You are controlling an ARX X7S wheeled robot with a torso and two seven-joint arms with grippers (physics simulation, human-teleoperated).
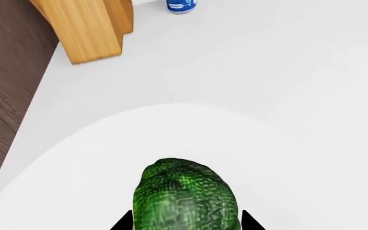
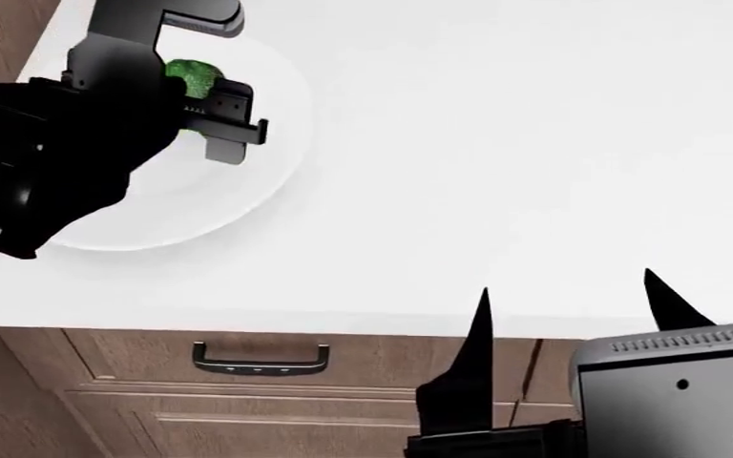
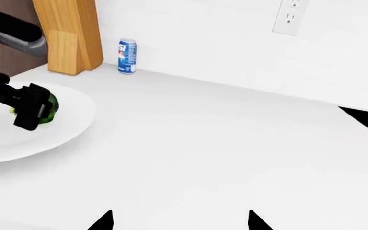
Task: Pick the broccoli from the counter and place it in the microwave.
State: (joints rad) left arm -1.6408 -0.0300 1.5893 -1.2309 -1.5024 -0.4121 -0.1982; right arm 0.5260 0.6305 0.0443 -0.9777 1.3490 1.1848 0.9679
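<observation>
The broccoli (image 1: 184, 196) (image 2: 191, 76) (image 3: 46, 109), a bright green bumpy floret, is over a white plate (image 1: 107, 143) (image 2: 264, 181) (image 3: 69, 129) at the counter's (image 2: 494, 143) far left. My left gripper (image 1: 187, 223) (image 2: 207, 81) has a black fingertip against each side of the floret and is shut on it. Whether the floret rests on the plate or hangs just above it, I cannot tell. Over the counter's front edge my right gripper (image 2: 568, 286) (image 3: 178, 220) stands open and empty. The microwave is out of view.
A wooden block (image 1: 88, 28) (image 3: 69, 33) and a blue can (image 1: 180, 5) (image 3: 127, 56) stand behind the plate near the wall. A wall socket (image 3: 291, 17) is above the counter. Brown drawers with a dark handle (image 2: 260, 361) lie below the edge.
</observation>
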